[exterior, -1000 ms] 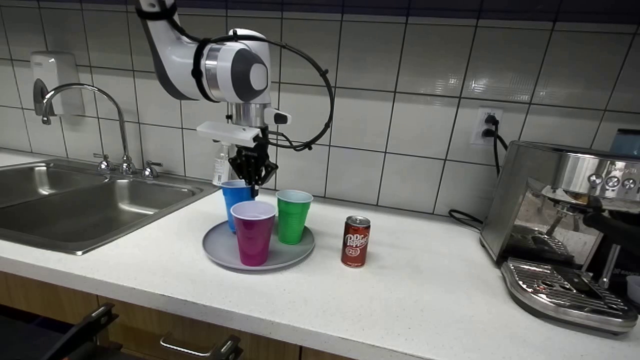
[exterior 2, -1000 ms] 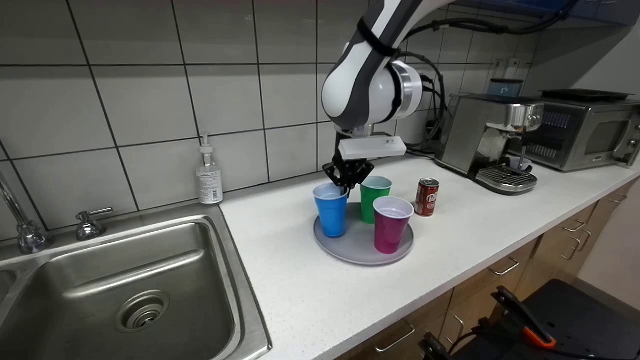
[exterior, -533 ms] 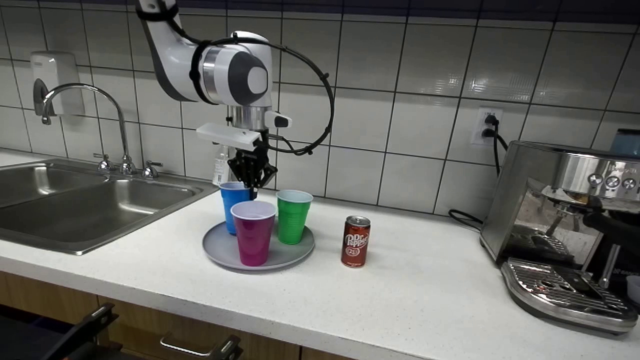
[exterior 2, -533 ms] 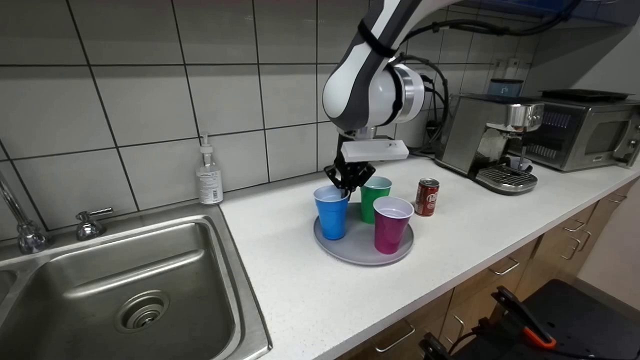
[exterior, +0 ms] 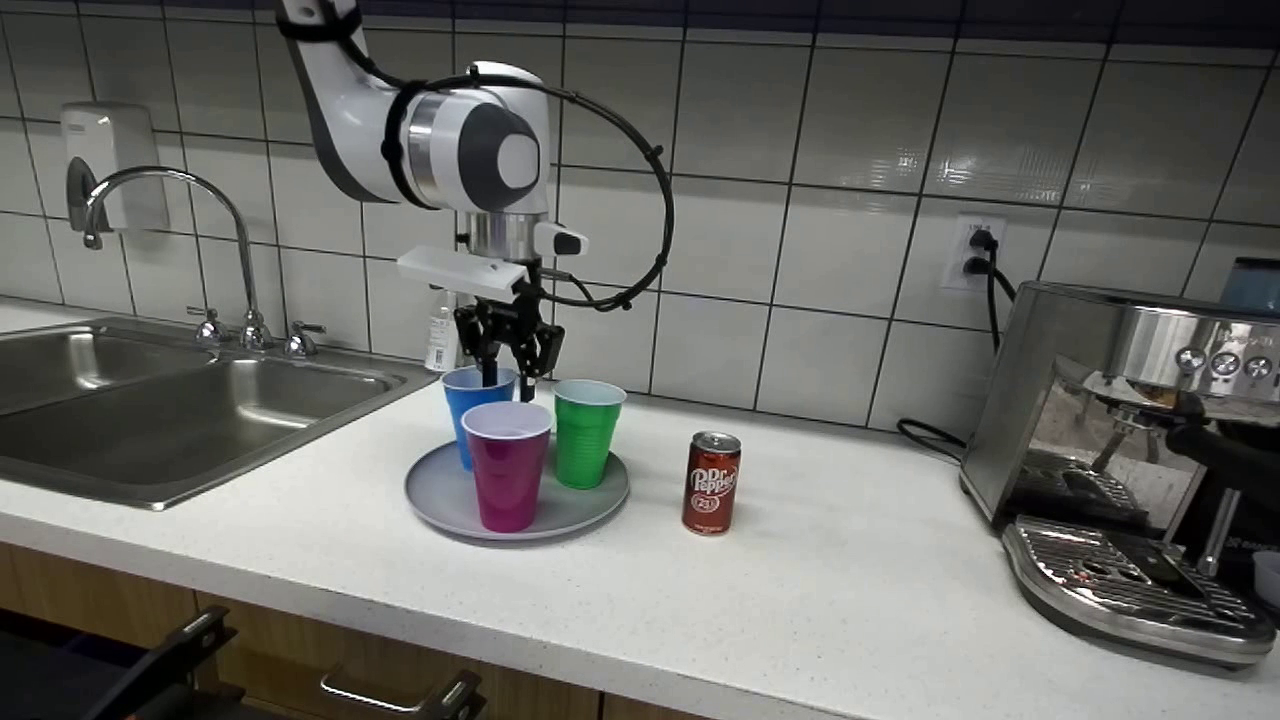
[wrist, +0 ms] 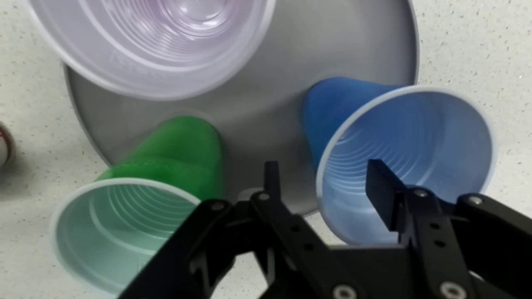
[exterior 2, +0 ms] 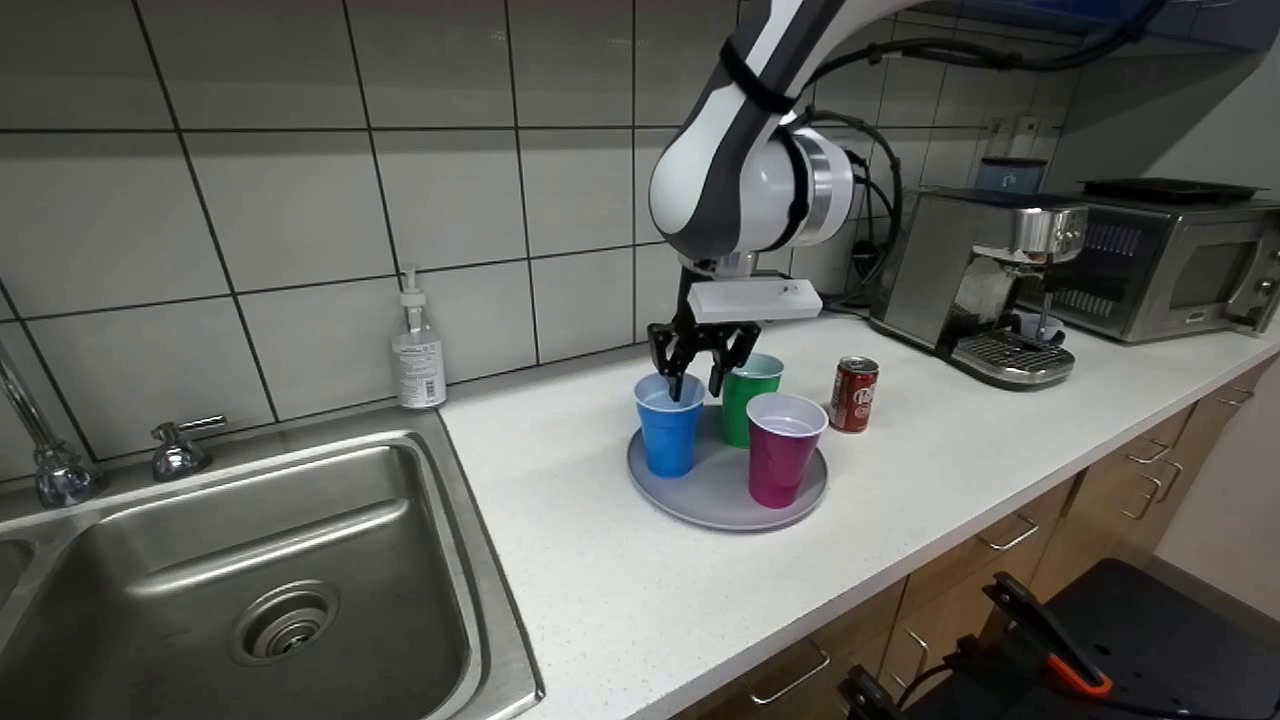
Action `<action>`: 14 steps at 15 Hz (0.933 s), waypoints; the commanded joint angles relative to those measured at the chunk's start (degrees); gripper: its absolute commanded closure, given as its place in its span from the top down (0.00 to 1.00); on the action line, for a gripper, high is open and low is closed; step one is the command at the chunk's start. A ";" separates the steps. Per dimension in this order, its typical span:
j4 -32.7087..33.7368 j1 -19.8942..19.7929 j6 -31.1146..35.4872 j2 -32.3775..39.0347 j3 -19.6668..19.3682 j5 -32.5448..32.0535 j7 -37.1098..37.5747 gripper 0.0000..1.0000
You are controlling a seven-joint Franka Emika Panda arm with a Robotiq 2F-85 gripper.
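My gripper (wrist: 322, 170) stands open at the blue cup (wrist: 341, 104). In the wrist view one of its fingers (wrist: 380, 191) is over the mouth of that cup and the other lies outside, towards the green cup (wrist: 183, 149). The blue rim passes between them, with a gap on each side. Upright on a round grey plate (exterior: 435, 495) are the blue cup (exterior 2: 668, 440), the green cup (exterior: 583, 440) and a magenta cup (exterior: 508, 475). How deep the inner finger reaches is hard to tell.
A Dr Pepper can (exterior: 712, 485) stands beside the plate on the white counter (exterior: 800, 600). The metal sink (exterior 2: 250, 560) lies to one side, with a soap bottle (exterior 2: 418, 355) near its edge. A coffee machine (exterior 2: 985, 280) and a microwave (exterior 2: 1170, 265) stand farther along.
The jaws were shut at the blue cup's rim and have spread apart. The blue cup came down a little, then shifted slightly towards the green cup. The other cups have not moved.
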 commanded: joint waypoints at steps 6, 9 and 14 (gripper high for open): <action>-2.66 -1.03 0.95 -4.81 0.62 0.10 -1.74 1.00; -3.43 -0.78 1.22 -6.10 0.48 -0.49 -1.38 1.00; -4.79 -0.58 1.20 -7.83 0.69 -1.14 -2.13 1.00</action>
